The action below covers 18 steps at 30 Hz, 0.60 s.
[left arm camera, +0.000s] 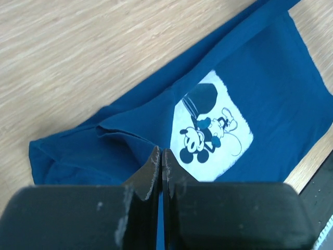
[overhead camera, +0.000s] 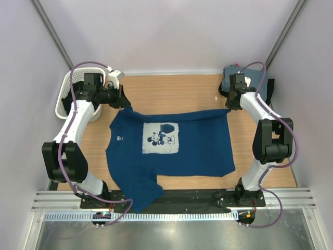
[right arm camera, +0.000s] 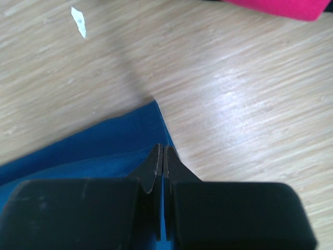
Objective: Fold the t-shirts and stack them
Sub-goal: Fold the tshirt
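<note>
Hanging off the near edge of the table [overhead camera: 171, 91], one sleeve of the navy t-shirt [overhead camera: 197, 146] is drooping onto the black rail [overhead camera: 182, 197] between the arm bases. The rest of the shirt is lying spread out on the wood, collar pointing left and hem pointing right, with the pale Mickey print [overhead camera: 161, 138] facing up around the middle.

Further back, both arms are reaching to the shirt's far edge. The left gripper [left arm camera: 160, 154] is clamping down on the far left corner up by the sleeve, fingers pressed together with blue cloth caught in between. The right gripper [right arm camera: 161, 150] is doing the same on the far right hem corner, so that far edge is running pretty straight between them.

A little white scrap [right arm camera: 79, 22] is sitting on the bare wood past the right corner. At the very back, a white basket [overhead camera: 65, 99] is standing far left, and a grey folded tee [overhead camera: 231, 73] is sitting far right, with a red tee [right arm camera: 281, 6] peeking in there too.
</note>
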### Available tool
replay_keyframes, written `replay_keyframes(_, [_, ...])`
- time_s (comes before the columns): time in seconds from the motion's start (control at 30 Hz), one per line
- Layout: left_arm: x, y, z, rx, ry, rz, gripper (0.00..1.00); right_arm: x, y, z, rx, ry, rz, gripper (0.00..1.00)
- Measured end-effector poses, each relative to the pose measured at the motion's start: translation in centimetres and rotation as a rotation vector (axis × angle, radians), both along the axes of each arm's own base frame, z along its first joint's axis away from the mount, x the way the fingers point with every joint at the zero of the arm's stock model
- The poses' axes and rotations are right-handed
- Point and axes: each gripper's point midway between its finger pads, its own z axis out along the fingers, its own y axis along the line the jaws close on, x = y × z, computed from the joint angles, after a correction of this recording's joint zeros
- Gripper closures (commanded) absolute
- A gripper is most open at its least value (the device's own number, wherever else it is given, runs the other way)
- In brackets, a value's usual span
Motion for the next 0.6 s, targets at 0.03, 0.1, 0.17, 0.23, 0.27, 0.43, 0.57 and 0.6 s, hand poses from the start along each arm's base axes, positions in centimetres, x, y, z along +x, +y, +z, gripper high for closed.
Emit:
replay_keyframes(0.03, [-0.4, 0.1, -0.2, 0.007, 0.001, 0.003, 1.0, -0.4, 0.0, 0.0, -0.001, 0.002, 0.0, 0.99])
replay_keyframes(0.1, [-1.0, 0.3, -0.3, 0.019, -0.008, 0.005, 1.0, -1.3, -0.1, 0.0, -0.001, 0.009, 0.0, 0.99])
replay_keyframes(0.17, [-1.5, 0.5, -0.2, 0.03, -0.021, 0.006, 1.0, -2.2, -0.1, -0.2, -0.001, 0.019, 0.001, 0.99])
replay_keyframes(0.23, [-2.0, 0.6, 0.0, 0.038, -0.035, 0.012, 1.0, -3.0, -0.2, -0.4, 0.0, 0.028, -0.002, 0.99])
replay_keyframes(0.27, [-2.2, 0.7, 0.0, 0.041, -0.037, 0.015, 1.0, -3.3, -0.2, -0.6, 0.001, 0.034, -0.002, 0.99])
replay_keyframes(0.43, [-3.6, 1.2, -0.9, 0.062, -0.029, 0.036, 1.0, -5.1, -0.1, -1.3, 0.009, 0.061, -0.007, 0.99])
replay_keyframes(0.57, [-4.4, 1.6, -2.0, 0.081, -0.012, 0.054, 1.0, -6.0, 0.1, -1.6, 0.027, 0.07, -0.007, 0.99])
replay_keyframes(0.6, [-4.5, 1.7, -2.2, 0.088, -0.009, 0.061, 1.0, -6.3, 0.2, -1.8, 0.03, 0.074, -0.007, 0.99])
